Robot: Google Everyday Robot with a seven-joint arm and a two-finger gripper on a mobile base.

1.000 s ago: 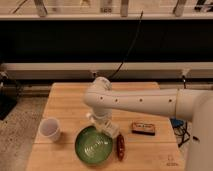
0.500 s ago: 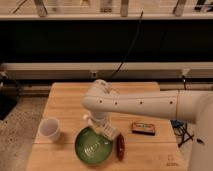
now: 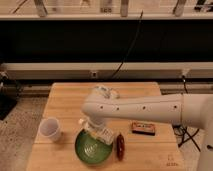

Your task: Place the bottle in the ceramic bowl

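The green ceramic bowl [image 3: 92, 148] sits near the front edge of the wooden table [image 3: 67, 102]. My gripper [image 3: 96, 129] hangs down from the white arm [image 3: 140, 107] right over the bowl's far rim. It is shut on the small whitish bottle [image 3: 102, 134] with the yellow-and-white label. The bottle is tilted and held low over the bowl's upper right part. I cannot tell whether it touches the bowl.
A white cup [image 3: 50, 129] stands left of the bowl. A dark red oblong object [image 3: 120, 146] lies just right of the bowl. A flat brown packet [image 3: 144, 128] lies further right. A black cable [image 3: 127, 47] hangs behind the table.
My gripper has moved a little with the bottle, over the bowl's upper right part. The other things have not moved.
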